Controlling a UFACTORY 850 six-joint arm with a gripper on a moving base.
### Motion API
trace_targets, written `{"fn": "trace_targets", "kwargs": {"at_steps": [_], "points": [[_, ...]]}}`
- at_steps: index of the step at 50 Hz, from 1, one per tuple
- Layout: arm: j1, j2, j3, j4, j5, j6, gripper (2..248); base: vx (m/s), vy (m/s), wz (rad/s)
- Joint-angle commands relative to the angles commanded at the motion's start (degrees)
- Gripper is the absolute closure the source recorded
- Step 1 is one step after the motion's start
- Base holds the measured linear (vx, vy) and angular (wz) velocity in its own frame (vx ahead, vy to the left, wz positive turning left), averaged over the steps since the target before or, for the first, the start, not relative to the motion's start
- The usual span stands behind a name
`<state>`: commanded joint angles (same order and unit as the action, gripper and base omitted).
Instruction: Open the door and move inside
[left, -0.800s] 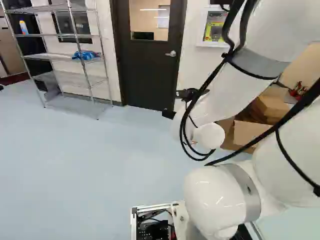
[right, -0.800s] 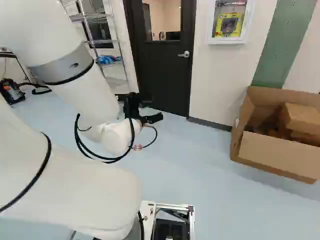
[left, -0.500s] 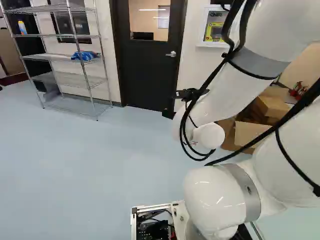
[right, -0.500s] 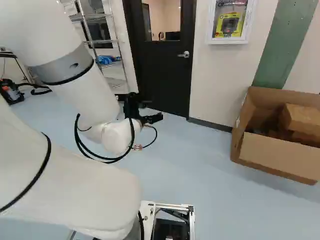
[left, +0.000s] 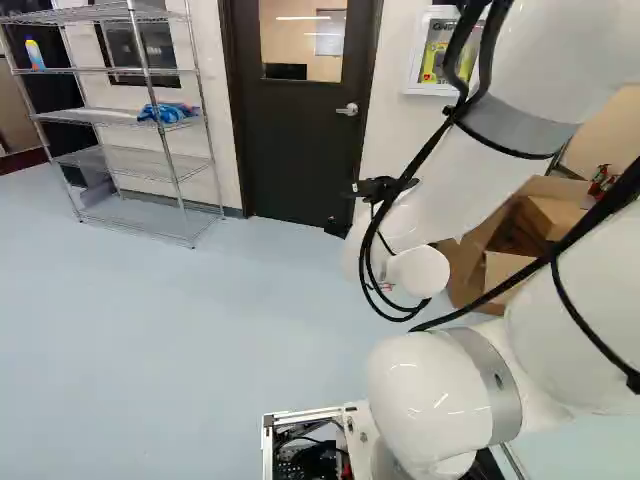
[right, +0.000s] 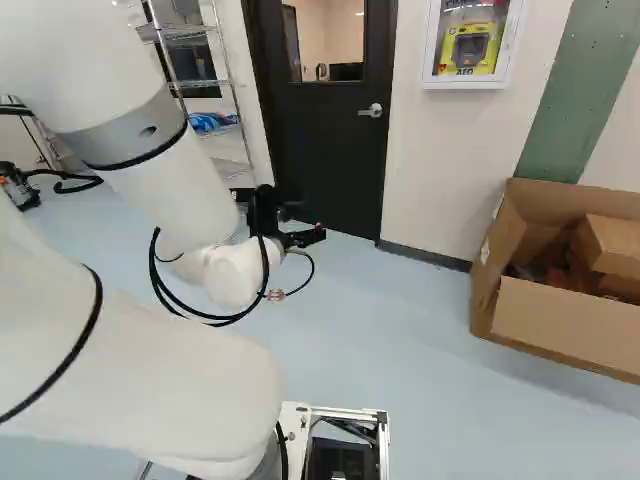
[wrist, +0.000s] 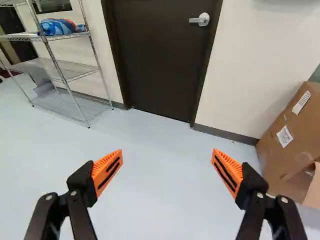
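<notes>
Left base view: see closed door (left: 290, 150) far ahead, arm (left: 450, 200) near right, probably folded for driving. Right base view: see handle (right: 372, 111) at door's right side. Wrist view: see gripper (wrist: 167, 156) with spread fingers, pinching nothing, likely readied for handle.
</notes>
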<state>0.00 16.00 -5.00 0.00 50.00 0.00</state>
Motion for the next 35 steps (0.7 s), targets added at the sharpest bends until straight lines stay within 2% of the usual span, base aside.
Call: {"fn": "trace_targets", "kwargs": {"at_steps": [35], "points": [[0.00, 0.00, 0.00, 0.00, 0.00, 0.00, 3, 0.166, 0.061, -0.020]]}}
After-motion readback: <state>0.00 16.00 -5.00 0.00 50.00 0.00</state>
